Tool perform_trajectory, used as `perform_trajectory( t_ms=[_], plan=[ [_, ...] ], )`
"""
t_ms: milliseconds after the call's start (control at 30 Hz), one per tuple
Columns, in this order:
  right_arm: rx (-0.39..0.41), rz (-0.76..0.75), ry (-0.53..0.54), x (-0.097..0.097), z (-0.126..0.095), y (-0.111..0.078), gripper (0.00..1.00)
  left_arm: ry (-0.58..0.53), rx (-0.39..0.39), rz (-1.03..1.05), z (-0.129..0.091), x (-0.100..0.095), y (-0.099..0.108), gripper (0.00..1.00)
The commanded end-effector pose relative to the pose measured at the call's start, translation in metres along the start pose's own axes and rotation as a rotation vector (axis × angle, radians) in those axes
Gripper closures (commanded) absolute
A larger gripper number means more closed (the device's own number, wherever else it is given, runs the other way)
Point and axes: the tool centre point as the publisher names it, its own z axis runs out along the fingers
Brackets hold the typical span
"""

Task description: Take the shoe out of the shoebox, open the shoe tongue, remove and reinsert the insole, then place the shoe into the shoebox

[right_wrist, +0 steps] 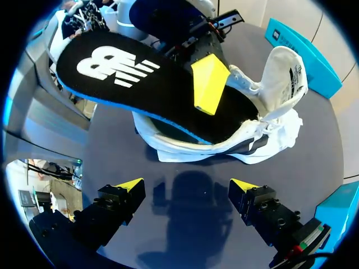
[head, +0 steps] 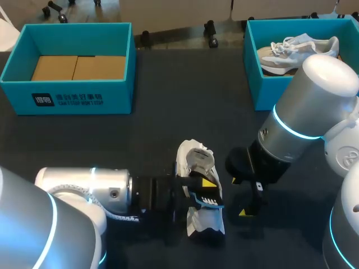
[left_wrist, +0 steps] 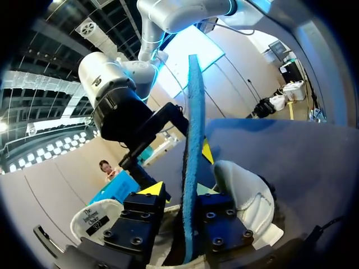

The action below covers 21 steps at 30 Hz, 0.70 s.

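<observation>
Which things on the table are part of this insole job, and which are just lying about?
Job: shoe, insole in the left gripper, open right gripper, left shoebox, right shoebox.
Lying about: second shoe in the right shoebox, cardboard in the left shoebox.

Dark matte surface (head: 168, 134) spans whole head view. In right wrist view it shows soft shadows.

Far right corner: open teal box (head: 263, 92), near surface edge. Pale white-and-grey sneaker (head: 291, 50) inside, laces showing, partly hidden.

Far left: two tan cardboard panels (head: 78, 67) side by side, touching, flat on floor of open shoebox (head: 67, 98).
</observation>
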Motion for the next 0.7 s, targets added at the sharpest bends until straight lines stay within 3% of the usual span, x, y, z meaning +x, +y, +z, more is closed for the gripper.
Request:
perform_trajectory(
  t_ms=[33, 233, 300, 333, 700],
  plan=[
    [-0.001, 0.0, 0.0, 0.0, 0.001, 0.0, 0.0, 0.003, -0.007, 0.006, -0.011, 0.001, -0.009, 0.73],
    [-0.001, 0.0, 0.0, 0.0, 0.001, 0.0, 0.0, 0.026, -0.032, 0.018, -0.013, 0.002, -0.013, 0.75],
    [-0.001, 0.0, 0.0, 0.0, 0.001, 0.0, 0.0, 0.035, -0.037, 0.02, -0.011, 0.003, -0.012, 0.85],
    [-0.001, 0.0, 0.0, 0.0, 0.001, 0.0, 0.0, 0.043, -0.039, 0.027, -0.01, 0.003, -0.011, 0.99],
    [-0.001, 0.0, 0.0, 0.0, 0.001, 0.0, 0.0, 0.049, -0.039, 0.105, -0.002, 0.013, -0.004, 1.0]
  ],
)
